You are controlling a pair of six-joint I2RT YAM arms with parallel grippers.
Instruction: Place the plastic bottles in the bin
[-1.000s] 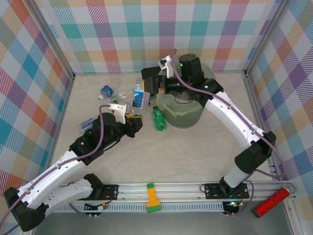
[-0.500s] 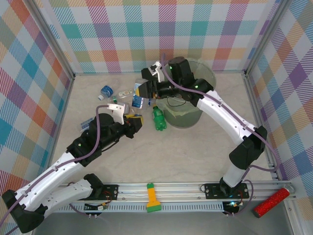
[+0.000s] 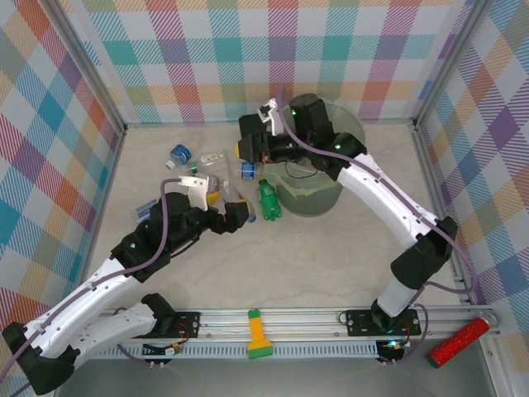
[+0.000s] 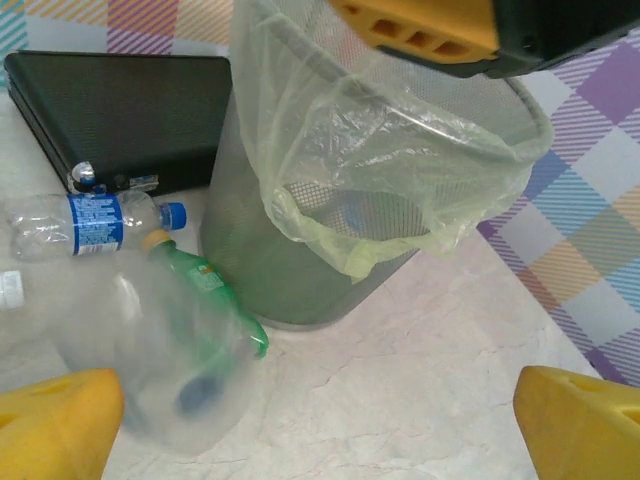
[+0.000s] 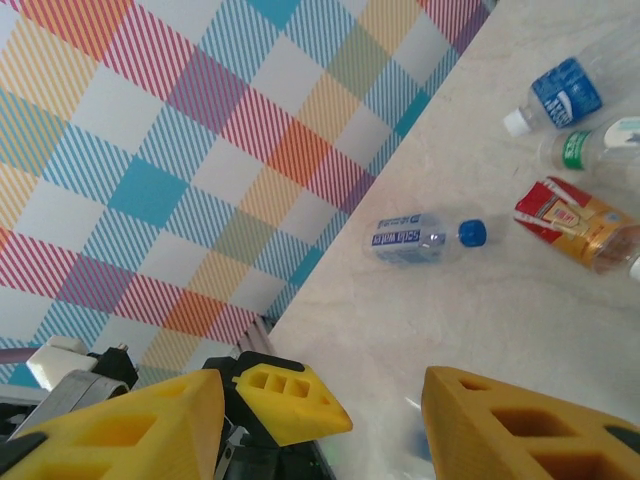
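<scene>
The bin [image 3: 312, 198], a grey mesh bucket with a thin bag liner, stands at the back centre, and its wall [image 4: 290, 270] is in the left wrist view too. A green bottle [image 3: 269, 201] [image 4: 215, 285] lies against its left side. My left gripper [image 3: 234, 212] [image 4: 320, 415] is open. A blurred clear bottle [image 4: 150, 370] sits loose by its left finger. My right gripper [image 3: 245, 150] [image 5: 320, 410] hovers just left of the bin, jaws apart with nothing between them. A blue-capped bottle [image 4: 95, 220] lies below it. More bottles [image 3: 181, 154] [image 5: 565, 95] lie scattered to the left.
A flat black object [image 3: 258, 126] [image 4: 120, 110] lies behind the bottles, beside the bin. A red-labelled bottle [image 5: 575, 220] and a clear blue-capped one [image 5: 420, 238] lie on the marble floor. A red glittery cylinder [image 3: 457, 342] rests outside the front rail. Plaid walls enclose three sides.
My left gripper has opened and let go of the clear bottle. My right gripper has barely moved, and its jaws have narrowed.
</scene>
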